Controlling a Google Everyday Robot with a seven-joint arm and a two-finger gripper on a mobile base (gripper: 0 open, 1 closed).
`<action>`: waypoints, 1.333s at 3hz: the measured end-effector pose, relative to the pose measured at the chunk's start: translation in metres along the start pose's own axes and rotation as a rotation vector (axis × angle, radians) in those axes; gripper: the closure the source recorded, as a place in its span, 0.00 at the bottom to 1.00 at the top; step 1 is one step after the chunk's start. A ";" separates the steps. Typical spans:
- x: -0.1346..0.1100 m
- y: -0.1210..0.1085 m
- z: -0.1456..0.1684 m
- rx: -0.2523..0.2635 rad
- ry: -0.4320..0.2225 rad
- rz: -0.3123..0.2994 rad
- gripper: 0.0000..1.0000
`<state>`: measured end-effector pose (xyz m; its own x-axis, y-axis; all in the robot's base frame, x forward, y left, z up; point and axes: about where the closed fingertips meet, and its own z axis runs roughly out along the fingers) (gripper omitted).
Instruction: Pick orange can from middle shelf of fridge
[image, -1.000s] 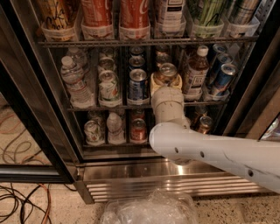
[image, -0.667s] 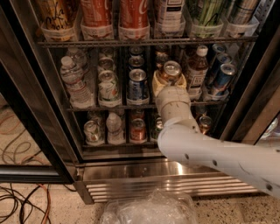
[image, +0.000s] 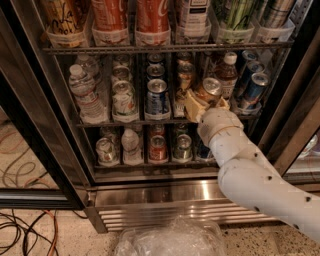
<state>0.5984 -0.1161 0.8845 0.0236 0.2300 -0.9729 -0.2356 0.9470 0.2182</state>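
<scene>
The fridge (image: 150, 196) stands open in front of me, with a stainless base and slatted grille. The middle shelf (image: 125, 123) is a dark wire rack lined with small cans and bottles. My gripper (image: 207, 103), on the white arm reaching in from the lower right, is at the right of this shelf. Its cream fingers (image: 193, 106) are shut around the orange can (image: 209, 91). The can is tilted, with its silver top towards me, and is held just above the rack's front edge.
On the same shelf are a blue-and-silver can (image: 157, 98), a water bottle (image: 84, 93), a brown bottle (image: 228, 75) and blue cans (image: 253, 90). Tall red cola cans (image: 150, 15) stand above. A red can (image: 158, 149) sits below. Cables (image: 30, 231) and a clear plastic bag (image: 170, 241) lie on the floor.
The gripper with the orange can has moved right and a little down, away from the can's slot, and the can now tilts more. The arm's elbow has swung to the right.
</scene>
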 end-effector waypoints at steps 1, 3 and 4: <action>-0.005 -0.005 -0.001 -0.081 0.015 0.197 1.00; -0.072 -0.112 -0.069 -0.130 -0.097 0.427 1.00; -0.072 -0.112 -0.069 -0.130 -0.097 0.427 1.00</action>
<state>0.5564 -0.2545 0.9245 -0.0128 0.6193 -0.7851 -0.3637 0.7285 0.5806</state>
